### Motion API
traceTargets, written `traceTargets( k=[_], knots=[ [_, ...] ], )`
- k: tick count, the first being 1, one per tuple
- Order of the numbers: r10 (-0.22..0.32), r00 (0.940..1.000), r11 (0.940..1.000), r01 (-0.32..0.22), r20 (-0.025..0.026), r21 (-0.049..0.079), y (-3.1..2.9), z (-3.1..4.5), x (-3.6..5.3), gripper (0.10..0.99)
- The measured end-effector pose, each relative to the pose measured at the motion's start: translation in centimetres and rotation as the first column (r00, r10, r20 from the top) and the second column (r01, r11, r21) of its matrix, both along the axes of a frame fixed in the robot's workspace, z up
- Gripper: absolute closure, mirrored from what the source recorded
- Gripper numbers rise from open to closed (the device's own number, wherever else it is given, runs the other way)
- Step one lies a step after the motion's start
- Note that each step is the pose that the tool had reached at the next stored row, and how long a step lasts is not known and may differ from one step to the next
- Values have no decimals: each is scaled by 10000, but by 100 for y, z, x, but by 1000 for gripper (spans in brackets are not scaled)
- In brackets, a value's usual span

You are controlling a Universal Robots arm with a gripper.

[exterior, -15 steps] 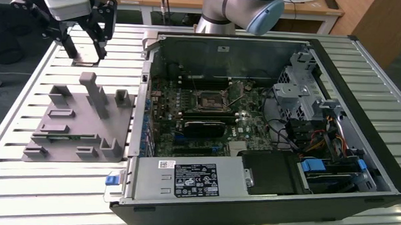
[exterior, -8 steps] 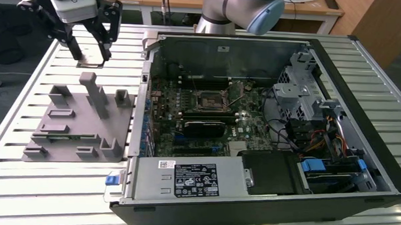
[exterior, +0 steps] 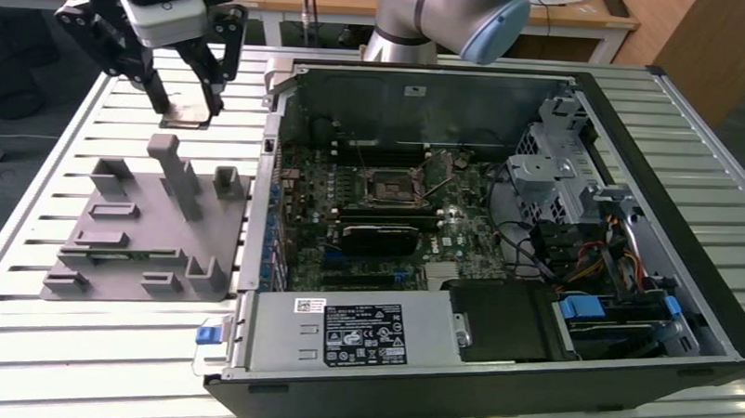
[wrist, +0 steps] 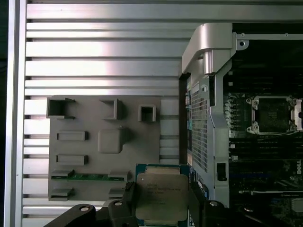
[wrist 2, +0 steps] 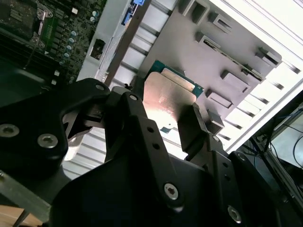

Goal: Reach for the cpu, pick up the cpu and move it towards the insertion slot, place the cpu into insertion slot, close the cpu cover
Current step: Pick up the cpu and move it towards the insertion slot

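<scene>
Clamping cpu [wrist: 161, 191], tool [exterior: 186, 110] pointing straight down

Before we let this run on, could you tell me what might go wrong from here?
1. The gripper holds the cpu only by two edges over the table; it could slip or tilt.
2. The case wall stands between cpu and slot; a low path might strike it.
3. A tilted cpu might seat badly in the slot.
</scene>
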State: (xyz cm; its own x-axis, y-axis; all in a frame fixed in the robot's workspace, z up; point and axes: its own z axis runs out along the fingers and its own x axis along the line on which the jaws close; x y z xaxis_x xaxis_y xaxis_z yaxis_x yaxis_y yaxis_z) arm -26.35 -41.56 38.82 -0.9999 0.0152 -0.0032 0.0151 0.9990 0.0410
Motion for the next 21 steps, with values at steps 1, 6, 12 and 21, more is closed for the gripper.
traceTargets(
  k=[1, 6, 12, 21],
  knots=[
    [-2, 10000, 10000, 2, 0, 0, -1, -1, 24, 557],
    [-10, 10000, 10000, 10, -2, 0, -2, -6, 146, 557],
    [-21, 10000, 10000, 21, -3, 0, -2, -11, 291, 557],
    [-34, 10000, 10000, 34, -7, -1, -2, -18, 521, 557]
  ],
)
